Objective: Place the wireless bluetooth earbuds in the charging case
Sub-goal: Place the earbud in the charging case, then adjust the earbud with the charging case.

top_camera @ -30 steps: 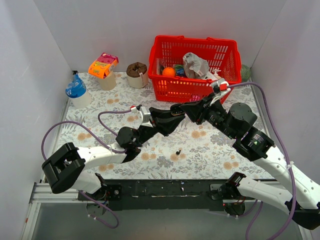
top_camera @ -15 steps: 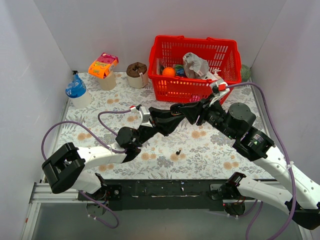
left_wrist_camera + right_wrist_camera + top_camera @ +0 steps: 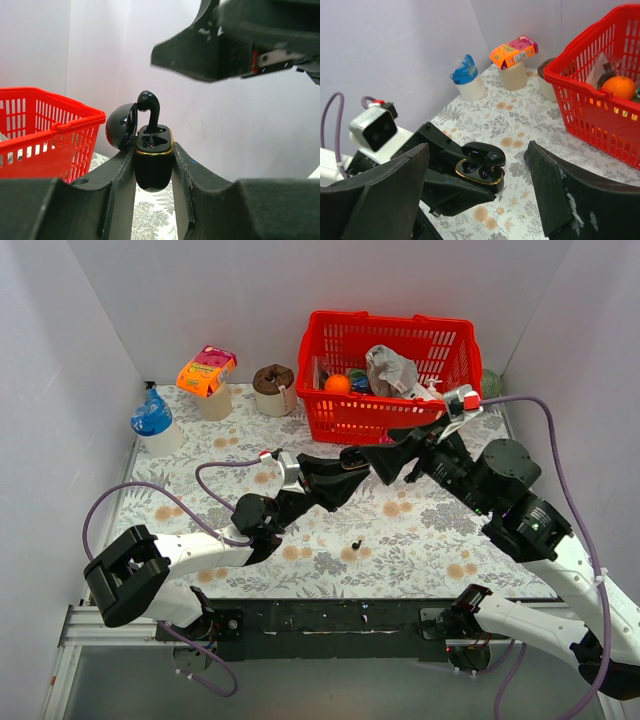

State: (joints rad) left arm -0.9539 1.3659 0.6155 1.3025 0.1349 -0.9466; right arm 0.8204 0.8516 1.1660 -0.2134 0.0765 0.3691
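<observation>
The black charging case (image 3: pixel 153 165) with a gold rim is clamped upright in my left gripper (image 3: pixel 154 150), above the table, its lid (image 3: pixel 121 127) swung open to the left. One black earbud (image 3: pixel 149 107) stands stem-down in a socket, its head sticking up above the rim; the other socket looks empty. In the right wrist view the case (image 3: pixel 479 171) and that earbud (image 3: pixel 492 161) lie between the spread fingers of my right gripper (image 3: pixel 477 149), which is open and touches neither. Another earbud (image 3: pixel 357 542) lies loose on the floral cloth, near the front.
A red basket (image 3: pixel 390 420) with an orange and wrapped items stands at the back right. A blue-lidded cup (image 3: pixel 155 425), a cup with an orange packet (image 3: pixel 207 375) and a brown-topped cup (image 3: pixel 274 388) line the back left. White walls enclose the table.
My right gripper has opened wide and drawn back up and to the right, leaving the earbud standing in the case. The left gripper and case have stayed still.
</observation>
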